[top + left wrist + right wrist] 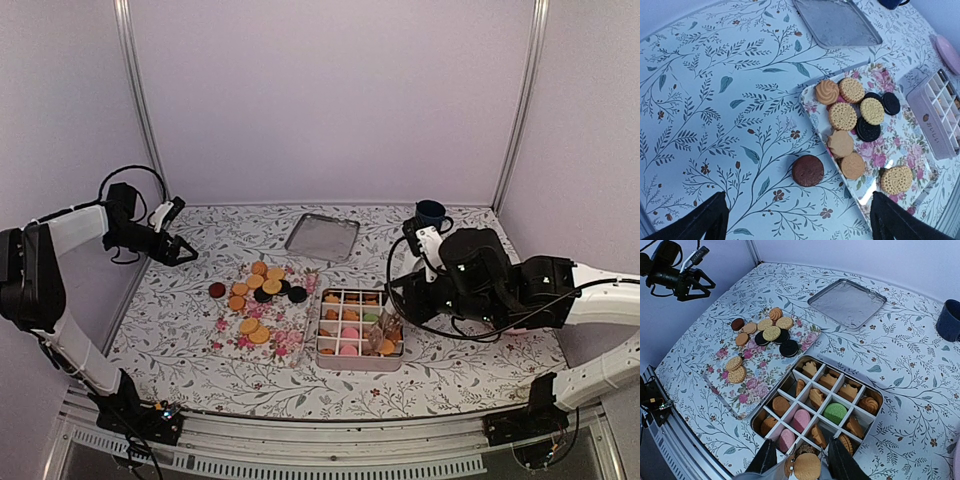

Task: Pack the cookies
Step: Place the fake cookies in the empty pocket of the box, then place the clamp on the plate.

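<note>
Several cookies [835, 413] in the divided tin [358, 363]

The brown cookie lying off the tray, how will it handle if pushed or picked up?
The brown cookie lies flat, so it'd probably slide, not roll. Thin and stiff-looking, likely light but crumbly under a hard pinch.
</note>
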You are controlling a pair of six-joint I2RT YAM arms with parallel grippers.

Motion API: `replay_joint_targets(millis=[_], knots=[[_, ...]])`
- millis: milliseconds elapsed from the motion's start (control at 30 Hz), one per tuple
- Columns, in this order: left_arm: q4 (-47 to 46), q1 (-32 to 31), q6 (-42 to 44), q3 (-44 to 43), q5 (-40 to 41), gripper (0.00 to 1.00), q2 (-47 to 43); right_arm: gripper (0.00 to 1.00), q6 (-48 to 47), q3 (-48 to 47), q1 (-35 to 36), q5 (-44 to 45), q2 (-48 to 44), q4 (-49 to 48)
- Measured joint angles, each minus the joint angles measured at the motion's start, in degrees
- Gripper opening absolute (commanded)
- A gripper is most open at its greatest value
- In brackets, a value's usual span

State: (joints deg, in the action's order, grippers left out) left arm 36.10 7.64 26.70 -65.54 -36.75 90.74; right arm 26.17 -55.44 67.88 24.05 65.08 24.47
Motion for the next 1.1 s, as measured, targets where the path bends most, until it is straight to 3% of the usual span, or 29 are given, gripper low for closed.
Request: replay_joint_targets(millis=[400, 900, 1100], knots=[[0.1, 0.0, -0.2, -0.3, -0.4, 0.99, 0.0, 0.41, 0.0, 1.5, 0.0, 2.5, 0.0, 0.8], [0.2, 0.0, -0.2, -0.7, -1.0, 0.99, 0.0, 0.42, -0.7, 1.8, 0.0, 2.5, 0.0, 0.5], [0.3, 0.0, 0.3, -0.7, -0.9, 0.99, 0.0, 0.42, -5.2, -3.3, 0.0, 2.0, 3.3, -2.8]])
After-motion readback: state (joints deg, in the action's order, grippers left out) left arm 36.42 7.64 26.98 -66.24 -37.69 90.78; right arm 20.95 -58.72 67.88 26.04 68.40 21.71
